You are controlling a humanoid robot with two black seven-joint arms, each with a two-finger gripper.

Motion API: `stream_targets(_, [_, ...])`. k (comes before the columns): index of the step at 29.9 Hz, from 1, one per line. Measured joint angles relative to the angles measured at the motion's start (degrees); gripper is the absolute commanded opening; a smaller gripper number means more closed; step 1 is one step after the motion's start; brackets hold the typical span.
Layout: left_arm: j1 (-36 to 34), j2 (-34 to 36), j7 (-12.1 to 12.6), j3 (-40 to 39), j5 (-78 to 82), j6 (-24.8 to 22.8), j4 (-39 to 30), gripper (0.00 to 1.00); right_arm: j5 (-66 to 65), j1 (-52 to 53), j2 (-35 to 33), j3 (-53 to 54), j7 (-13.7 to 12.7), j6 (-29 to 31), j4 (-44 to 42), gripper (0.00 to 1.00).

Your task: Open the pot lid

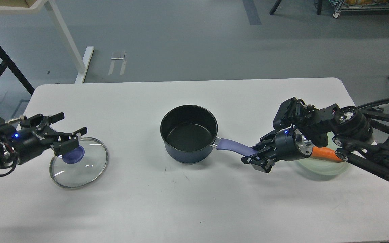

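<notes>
Navy saucepan (189, 138) sits uncovered mid-table; right gripper (256, 158) seemingly pinches its lavender handle (234, 146). Clear glass lid (78, 162) lies flat near left edge, left gripper (69, 135) spread above its purple knob (73, 156).

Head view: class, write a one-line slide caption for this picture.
Lid off on the table, left gripper open above its knob; right gripper holds the empty pot by its handle.

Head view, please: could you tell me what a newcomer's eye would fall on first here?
The open navy saucepan stands mid-table, its black inside bare. Its glass lid lies flat on the white table far to the left, with the left pincer open just above the purple knob. The right pincer is shut on the saucepan's lavender handle, and behind it a carrot lies on a pale green plate.
</notes>
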Motion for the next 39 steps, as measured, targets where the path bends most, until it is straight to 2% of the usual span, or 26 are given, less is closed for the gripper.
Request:
stream_targets(2, [-3.5,0.3,0.0,-0.2,-8.1,-4.1,-1.0,0.99,0.0,0.0,0.0,0.0,0.0,0.0,0.0,0.48])
stream_targets(4, [-6.8,0.4,0.0,-0.3,-18.1,-8.4,-1.3,0.99,0.0,0.0,0.0,0.0,0.0,0.0,0.0,0.67])
stream_targets(9, [-12.3,0.4,0.0,-0.3,-48.1,-21.5,-1.4,0.99,0.3,0.3,-0.4,0.2,0.0,0.0,0.3,0.99])
stream_targets(12, [-12.9,0.4,0.0,-0.3,-61.5,-26.7,-1.4,0.99,0.8,0.6,-1.5,1.0,0.0,0.0,0.6,0.99])
stream_targets(16, [-13.0,-0.4,0.0,-0.3,-70.6,-28.0,-1.0,0.99,5.0,0.8,-4.1,5.6,0.0,-0.1,1.9,0.99])
stream_targets(19, [-12.8,-2.2,0.0,-0.5,-73.7,-28.6,0.4,0.99,13.8,0.8,-6.9,9.5,0.0,-0.3,2.2,1.0])
stream_targets(25, [-10.2,-4.5,0.0,-0.5,-82.7,-31.0,2.3,0.99,40.8,0.3,-9.2,18.2,0.0,-2.7,-2.5,1.0])
stream_targets(33, [-5.9,-7.7,0.0,-1.9,-89.8,-32.0,3.2,0.99,85.6,-3.6,-9.1,19.0,0.0,-10.2,-13.2,1.0])
stream_targets(39, [-2.4,-10.2,0.0,-6.5,-90.7,-31.9,4.4,0.99,105.5,-10.2,-7.2,19.6,0.0,-11.3,-14.6,1.0])
